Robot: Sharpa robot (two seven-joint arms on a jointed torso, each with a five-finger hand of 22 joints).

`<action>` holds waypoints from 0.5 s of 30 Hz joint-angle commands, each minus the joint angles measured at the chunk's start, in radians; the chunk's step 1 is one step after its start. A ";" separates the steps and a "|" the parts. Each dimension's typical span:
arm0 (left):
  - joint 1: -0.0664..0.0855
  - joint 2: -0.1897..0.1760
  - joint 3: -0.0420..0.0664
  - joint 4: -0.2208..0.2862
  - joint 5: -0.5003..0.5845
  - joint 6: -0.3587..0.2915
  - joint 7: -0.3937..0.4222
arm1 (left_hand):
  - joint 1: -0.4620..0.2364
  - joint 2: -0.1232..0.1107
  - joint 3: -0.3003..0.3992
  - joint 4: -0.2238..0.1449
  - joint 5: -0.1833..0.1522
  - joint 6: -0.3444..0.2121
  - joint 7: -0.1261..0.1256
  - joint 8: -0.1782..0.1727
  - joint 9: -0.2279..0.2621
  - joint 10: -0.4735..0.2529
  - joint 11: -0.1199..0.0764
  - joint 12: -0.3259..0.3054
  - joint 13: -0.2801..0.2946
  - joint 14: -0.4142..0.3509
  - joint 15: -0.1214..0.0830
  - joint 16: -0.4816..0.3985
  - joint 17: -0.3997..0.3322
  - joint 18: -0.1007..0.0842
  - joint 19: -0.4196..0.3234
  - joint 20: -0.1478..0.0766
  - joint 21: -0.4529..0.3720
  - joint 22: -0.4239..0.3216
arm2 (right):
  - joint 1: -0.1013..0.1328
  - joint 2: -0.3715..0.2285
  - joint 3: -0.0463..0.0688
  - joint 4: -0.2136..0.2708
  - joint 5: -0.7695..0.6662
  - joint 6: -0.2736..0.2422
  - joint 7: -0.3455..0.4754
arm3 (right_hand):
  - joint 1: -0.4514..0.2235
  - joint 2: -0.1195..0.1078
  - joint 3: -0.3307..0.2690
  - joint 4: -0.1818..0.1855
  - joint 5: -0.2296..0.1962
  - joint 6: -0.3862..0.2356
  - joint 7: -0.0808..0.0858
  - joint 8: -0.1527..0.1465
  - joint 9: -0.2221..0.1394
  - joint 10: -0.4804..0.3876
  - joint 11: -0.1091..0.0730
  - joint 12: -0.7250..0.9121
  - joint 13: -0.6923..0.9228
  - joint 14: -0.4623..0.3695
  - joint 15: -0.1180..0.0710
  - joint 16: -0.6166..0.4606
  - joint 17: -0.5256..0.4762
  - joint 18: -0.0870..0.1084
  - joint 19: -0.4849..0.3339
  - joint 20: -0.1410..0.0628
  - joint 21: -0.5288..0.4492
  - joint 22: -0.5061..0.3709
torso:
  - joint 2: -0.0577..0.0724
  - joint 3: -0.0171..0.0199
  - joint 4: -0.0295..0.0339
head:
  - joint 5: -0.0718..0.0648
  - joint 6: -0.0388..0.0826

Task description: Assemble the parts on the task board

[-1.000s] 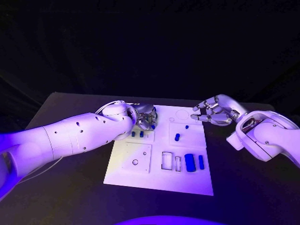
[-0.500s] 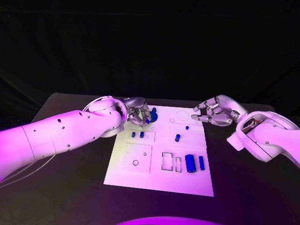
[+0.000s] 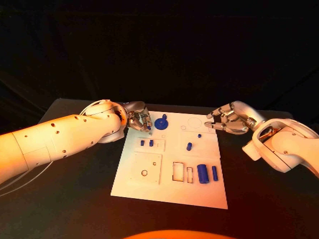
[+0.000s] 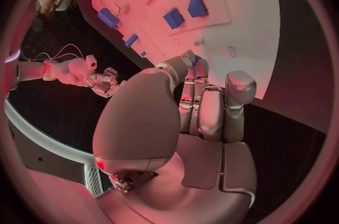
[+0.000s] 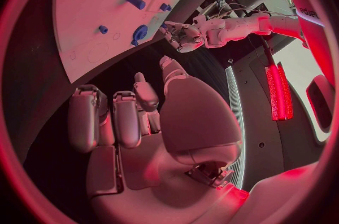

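The white task board (image 3: 170, 186) lies in the middle of the table. My left hand (image 3: 138, 121) is at its far left corner, fingers drawn together, pinching a small blue peg at the fingertips. A sliver of that peg (image 4: 198, 58) shows between thumb and finger. From the right wrist a round blue part (image 5: 139, 33) with a stem lies close by my left hand (image 5: 182, 36). My right hand (image 3: 228, 119) hovers off the board's far right corner, fingers curled in on nothing. Small blue pegs (image 3: 189, 146) and larger cylinders (image 3: 203, 173) stand on the board.
Two short blue pegs (image 3: 146, 143) stand near the board's left side, with a square plate with a hole (image 3: 144, 173) in front of them. Empty rectangular slots (image 3: 177, 171) sit beside the cylinders. Black table (image 3: 73, 199) surrounds the board.
My left hand has drawn back from over the board's left pegs toward the far left corner, carrying a small blue peg with it. The right hand has held still.
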 commanded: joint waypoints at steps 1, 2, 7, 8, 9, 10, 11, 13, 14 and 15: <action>0.000 0.007 -0.001 -0.009 0.010 0.042 -0.013 | -0.010 -0.001 -0.006 -0.002 0.000 0.003 0.004 -0.004 0.001 0.007 0.003 -0.005 -0.002 0.005 0.001 -0.001 -0.004 -0.013 0.002 0.001 0.007 0.001 | -0.001 0.000 0.000 0.001 -0.004 0.006 0.005 | -0.003 0.009 -0.005 0.003 0.003 0.003 -0.001 0.006 -0.001 0.003 -0.001 0.003 0.002 0.039 -0.006 -0.002 0.000 0.013 -0.003 -0.001 -0.005 0.110 | 0.001 0.0006 -0.0021 | 0.002 0.001; -0.001 0.009 -0.001 -0.013 0.009 0.042 -0.013 | -0.010 -0.001 -0.006 -0.002 0.000 0.003 0.004 -0.004 0.001 0.007 0.003 -0.005 -0.002 0.005 0.001 -0.001 -0.004 -0.013 0.002 0.001 0.007 0.001 | -0.001 0.000 0.000 0.001 -0.004 0.006 0.005 | -0.003 0.009 -0.005 0.003 0.003 0.003 -0.001 0.006 -0.001 0.003 -0.001 0.003 0.002 0.039 -0.006 -0.002 0.000 0.013 -0.003 -0.001 -0.005 0.110 | 0.001 0.0006 -0.0023 | 0.003 0.001; -0.004 0.015 -0.004 -0.027 0.004 0.047 -0.013 | -0.011 -0.002 -0.006 -0.002 0.000 0.003 0.004 -0.005 0.001 0.007 0.003 -0.006 -0.002 0.004 0.001 -0.002 -0.006 -0.013 0.002 0.001 0.006 0.001 | -0.001 0.001 0.000 0.001 -0.004 0.005 0.005 | -0.003 0.009 -0.005 0.003 0.003 0.003 -0.001 0.006 -0.001 0.003 -0.001 0.003 0.002 0.039 -0.006 -0.002 0.000 0.013 -0.003 -0.001 -0.005 0.110 | 0.001 0.0000 -0.0014 | 0.001 0.000; -0.004 0.016 -0.005 -0.029 0.003 0.048 -0.013 | -0.011 -0.002 -0.006 -0.002 0.000 0.003 0.004 -0.005 0.001 0.007 0.003 -0.006 -0.002 0.004 0.001 -0.002 -0.006 -0.013 0.002 0.001 0.006 0.001 | -0.001 0.001 0.000 0.001 -0.004 0.005 0.005 | -0.003 0.009 -0.005 0.003 0.003 0.003 -0.001 0.006 -0.001 0.003 -0.001 0.003 0.002 0.039 -0.006 -0.002 0.000 0.013 -0.003 -0.001 -0.005 0.110 | 0.001 0.0001 -0.0013 | 0.002 -0.001; -0.005 0.017 -0.005 -0.031 0.002 0.048 -0.012 | -0.011 -0.002 -0.006 -0.002 0.000 0.003 0.004 -0.005 0.001 0.007 0.003 -0.006 -0.002 0.004 0.001 -0.002 -0.006 -0.013 0.002 0.001 0.006 0.001 | -0.001 0.001 0.000 0.001 -0.004 0.005 0.006 | -0.003 0.009 -0.005 0.003 0.003 0.003 -0.001 0.006 -0.001 0.003 -0.001 0.003 0.002 0.039 -0.006 -0.002 0.000 0.013 -0.003 -0.001 -0.005 0.110 | 0.001 0.0003 -0.0011 | 0.002 -0.001; -0.005 0.018 -0.005 -0.032 0.002 0.048 -0.012 | -0.011 -0.002 -0.006 -0.002 0.000 0.003 0.004 -0.005 0.001 0.007 0.003 -0.006 -0.002 0.004 0.001 -0.002 -0.006 -0.013 0.002 0.001 0.006 0.001 | -0.001 0.001 0.000 0.001 -0.004 0.005 0.006 | -0.003 0.009 -0.005 0.003 0.003 0.003 -0.001 0.006 -0.001 0.003 -0.001 0.003 0.002 0.039 -0.006 -0.002 0.000 0.013 -0.003 -0.001 -0.005 0.110 | 0.001 0.0006 -0.0009 | 0.003 -0.002; -0.006 0.019 -0.006 -0.033 0.001 0.049 -0.011 | -0.011 -0.002 -0.006 -0.002 0.000 0.003 0.004 -0.005 0.001 0.007 0.003 -0.006 -0.002 0.004 0.001 -0.002 -0.006 -0.013 0.002 0.001 0.006 0.001 | -0.001 0.001 0.000 0.001 -0.004 0.005 0.006 | -0.003 0.009 -0.005 0.003 0.003 0.003 -0.001 0.006 -0.001 0.003 -0.001 0.003 0.002 0.039 -0.006 -0.002 0.000 0.013 -0.003 -0.001 -0.005 0.110 | 0.001 0.0006 -0.0009 | 0.003 -0.002; -0.006 0.020 -0.006 -0.034 0.000 0.051 -0.010 | -0.011 -0.002 -0.006 -0.002 0.000 0.003 0.004 -0.005 0.001 0.007 0.003 -0.006 -0.002 0.004 0.001 -0.002 -0.006 -0.013 0.002 0.001 0.006 0.001 | -0.001 0.001 0.000 0.001 -0.004 0.005 0.006 | -0.003 0.009 -0.005 0.003 0.003 0.003 -0.001 0.006 -0.001 0.003 -0.001 0.003 0.002 0.039 -0.006 -0.002 0.000 0.013 -0.003 -0.001 -0.005 0.110 | 0.001 0.0004 -0.0010 | 0.002 -0.002; -0.007 0.021 -0.007 -0.034 0.000 0.052 -0.009 | -0.011 -0.002 -0.006 -0.002 0.000 0.003 0.004 -0.005 0.001 0.007 0.003 -0.006 -0.002 0.004 0.001 -0.002 -0.006 -0.013 0.002 0.001 0.006 0.001 | -0.001 0.001 0.000 0.001 -0.004 0.005 0.006 | -0.003 0.009 -0.005 0.003 0.003 0.003 -0.001 0.006 -0.001 0.003 -0.001 0.003 0.002 0.039 -0.006 -0.002 0.000 0.013 -0.003 -0.001 -0.005 0.110 | 0.001 0.0003 -0.0010 | 0.002 -0.002; -0.007 0.022 -0.007 -0.034 0.000 0.053 -0.008 | -0.011 -0.002 -0.006 -0.002 0.000 0.003 0.004 -0.005 0.001 0.007 0.003 -0.006 -0.002 0.004 0.001 -0.002 -0.006 -0.013 0.002 0.001 0.006 0.001 | -0.001 0.002 0.000 0.001 -0.004 0.005 0.006 | -0.003 0.009 -0.005 0.003 0.003 0.003 -0.001 0.006 -0.001 0.003 -0.001 0.003 0.002 0.039 -0.006 -0.002 0.000 0.013 -0.003 -0.001 -0.005 0.110 | 0.000 0.0001 -0.0010 | 0.002 -0.003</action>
